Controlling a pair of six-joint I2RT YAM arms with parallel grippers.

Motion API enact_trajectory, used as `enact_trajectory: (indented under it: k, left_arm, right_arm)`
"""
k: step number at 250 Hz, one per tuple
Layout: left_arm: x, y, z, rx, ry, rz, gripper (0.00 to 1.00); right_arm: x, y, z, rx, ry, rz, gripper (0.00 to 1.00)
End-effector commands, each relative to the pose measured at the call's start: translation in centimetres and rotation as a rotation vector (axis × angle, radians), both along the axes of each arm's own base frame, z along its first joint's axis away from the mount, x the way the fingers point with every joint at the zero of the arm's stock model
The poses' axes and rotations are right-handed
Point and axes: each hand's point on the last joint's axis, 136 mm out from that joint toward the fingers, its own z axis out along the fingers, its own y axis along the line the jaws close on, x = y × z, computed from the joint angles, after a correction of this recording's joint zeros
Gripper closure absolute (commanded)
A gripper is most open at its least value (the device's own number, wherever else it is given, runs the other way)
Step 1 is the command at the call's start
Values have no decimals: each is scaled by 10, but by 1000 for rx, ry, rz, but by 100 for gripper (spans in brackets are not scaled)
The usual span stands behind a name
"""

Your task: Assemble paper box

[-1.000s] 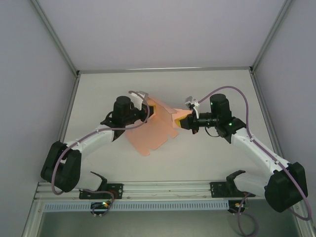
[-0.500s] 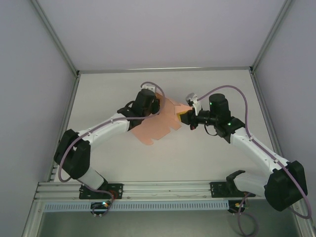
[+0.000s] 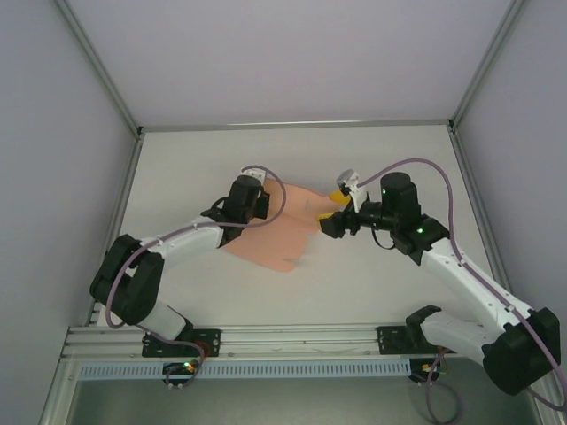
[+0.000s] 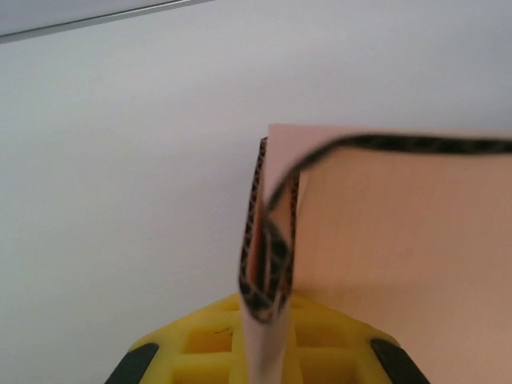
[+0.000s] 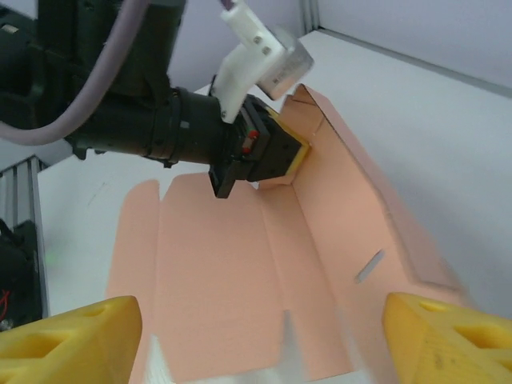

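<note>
White walls are enclosing the pale surface [image 3: 407, 159], and the paper box [image 3: 270, 239] is lying near the middle of the top view as an unfolded salmon-pink sheet. It is spreading between the two arms, with its longer run slanting from the upper right down to the lower left.

In the right wrist view the sheet [image 5: 224, 264] is showing creases running from the bottom of the frame up toward the centre, and the long panel on the right is standing folded up.

The left tool [image 3: 270, 204] is pinching a raised flap at the sheet's upper edge. Its yellow pads [image 5: 276, 154] are pressing together on the card, and the clamped edge [image 4: 268, 240] is rising upright in the left wrist view.

The right tool [image 3: 332, 217] is sitting just beside the sheet's right end. Its fingers [image 5: 72, 340] are spreading wide at the lower corners, gripping nothing.
</note>
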Motion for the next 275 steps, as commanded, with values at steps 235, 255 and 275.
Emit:
enact_trajectory:
  k: [235, 255, 275]
  left_arm:
    - [-26, -70, -54, -113, -239, -425, 100]
    - [-27, -68, -61, -110, -235, -423, 100]
    - [-30, -66, -65, -114, -232, -422, 98]
  right_arm:
    - [112, 30, -89, -244, 427, -202, 20]
    - [111, 44, -104, -267, 478, -164, 21]
    - [106, 56, -121, -302, 517, -128, 21]
